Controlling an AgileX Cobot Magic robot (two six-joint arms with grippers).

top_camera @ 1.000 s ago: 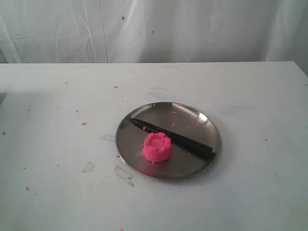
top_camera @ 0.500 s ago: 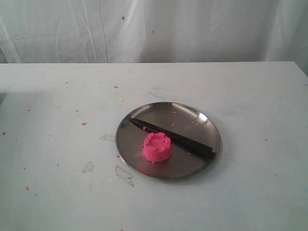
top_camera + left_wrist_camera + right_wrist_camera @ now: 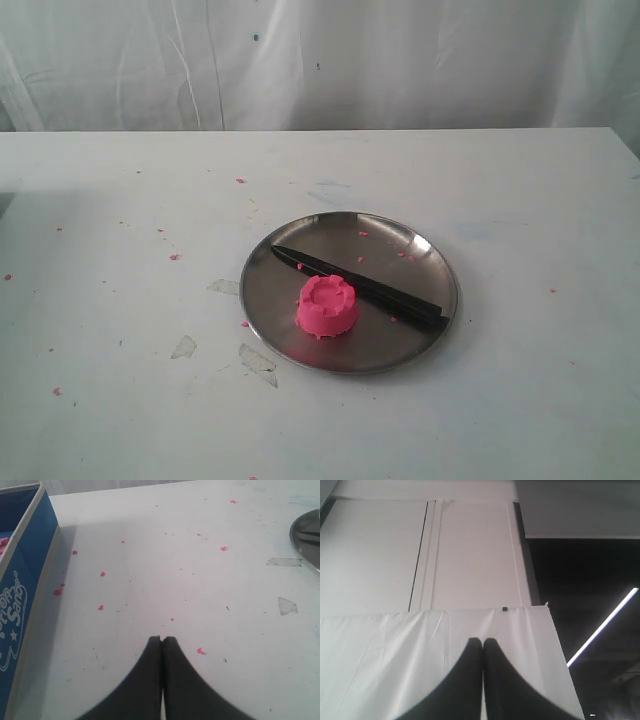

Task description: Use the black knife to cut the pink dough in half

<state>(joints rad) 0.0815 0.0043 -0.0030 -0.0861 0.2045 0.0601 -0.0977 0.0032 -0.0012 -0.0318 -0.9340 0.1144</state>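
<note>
dough (image 3: 327, 305) whole, knife (image 3: 360, 288) just behind

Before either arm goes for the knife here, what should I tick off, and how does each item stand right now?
1. Pink dough whole and uncut on the steel plate: ok.
2. Black knife lying free on the plate behind the dough, nothing gripping it: ok.
3. Knife apart from the dough: cannot tell, they sit very close in the exterior view.
4. Left hand open for a grasp: not ok, its fingers are closed together over bare table, holding nothing.
5. Right hand open and aimed at the plate: not ok, it is closed and its camera shows a wall and white sheet, not the table.
6. Room around the plate: ok, pink crumbs on the table and a blue box well off to the side.
</note>
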